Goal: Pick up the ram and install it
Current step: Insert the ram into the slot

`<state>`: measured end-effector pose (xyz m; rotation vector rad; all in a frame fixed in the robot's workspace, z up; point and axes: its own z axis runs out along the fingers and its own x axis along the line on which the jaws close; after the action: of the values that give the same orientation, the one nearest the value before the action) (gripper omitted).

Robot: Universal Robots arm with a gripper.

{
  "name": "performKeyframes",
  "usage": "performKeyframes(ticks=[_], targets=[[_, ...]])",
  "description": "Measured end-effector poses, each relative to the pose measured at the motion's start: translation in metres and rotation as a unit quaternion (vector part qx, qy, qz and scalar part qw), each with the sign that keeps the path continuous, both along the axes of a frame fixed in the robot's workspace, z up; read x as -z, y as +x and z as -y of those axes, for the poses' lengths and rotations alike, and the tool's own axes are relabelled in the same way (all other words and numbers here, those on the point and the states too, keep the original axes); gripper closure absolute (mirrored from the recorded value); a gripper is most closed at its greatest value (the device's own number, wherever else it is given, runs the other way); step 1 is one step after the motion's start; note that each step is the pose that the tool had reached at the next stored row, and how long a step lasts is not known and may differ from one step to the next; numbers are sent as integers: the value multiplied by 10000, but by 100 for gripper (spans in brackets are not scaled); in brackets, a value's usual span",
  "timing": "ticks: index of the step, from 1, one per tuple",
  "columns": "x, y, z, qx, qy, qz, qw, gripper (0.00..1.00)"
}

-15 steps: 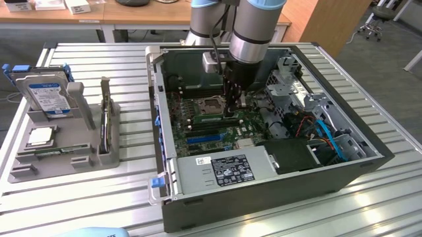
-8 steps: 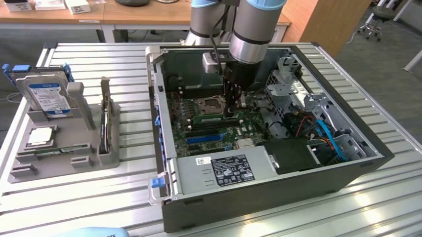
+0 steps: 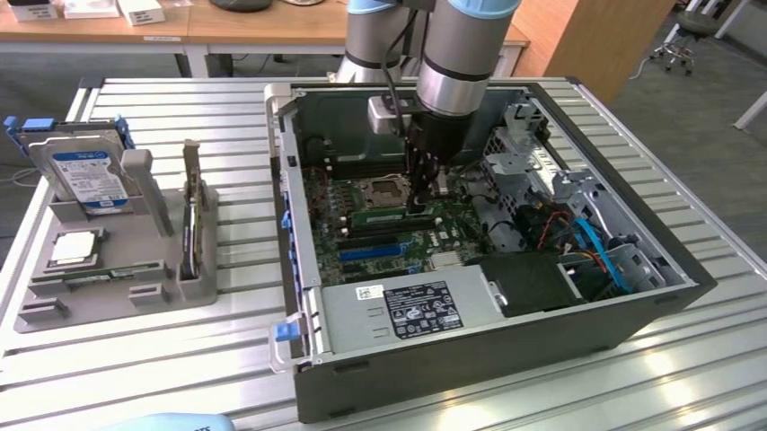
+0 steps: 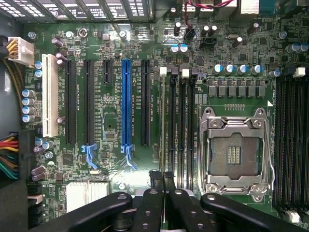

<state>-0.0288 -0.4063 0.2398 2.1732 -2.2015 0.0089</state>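
My gripper (image 3: pixel 419 205) reaches down into the open computer case (image 3: pixel 647 278), over the memory slots beside the empty processor socket (image 3: pixel 386 190). In the wrist view the gripper (image 4: pixel 162 178) has its fingers (image 4: pixel 155 180) pressed close on the ram (image 4: pixel 164 121). The ram shows edge-on as a thin pale-green strip running along the leftmost black memory slot (image 4: pixel 172 130). From the exterior view the ram (image 3: pixel 386 218) is a green stick lying low at the slots, just under the fingertips. I cannot tell how deep it sits in the slot.
A grey parts rack (image 3: pixel 114 287) at the exterior view's left holds a blue-labelled hard drive (image 3: pixel 86 175) and a square silver chip (image 3: pixel 74 247). Inside the case are the power supply (image 3: pixel 408 310), blue cables (image 3: pixel 599 247), a drive cage (image 3: pixel 533 153) and a blue expansion slot (image 4: pixel 126 101).
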Motion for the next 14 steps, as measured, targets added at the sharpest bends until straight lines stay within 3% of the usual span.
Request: performKeyframes(ticks=[14], targets=[[20,-4,0,-8,0,0,10000,88]])
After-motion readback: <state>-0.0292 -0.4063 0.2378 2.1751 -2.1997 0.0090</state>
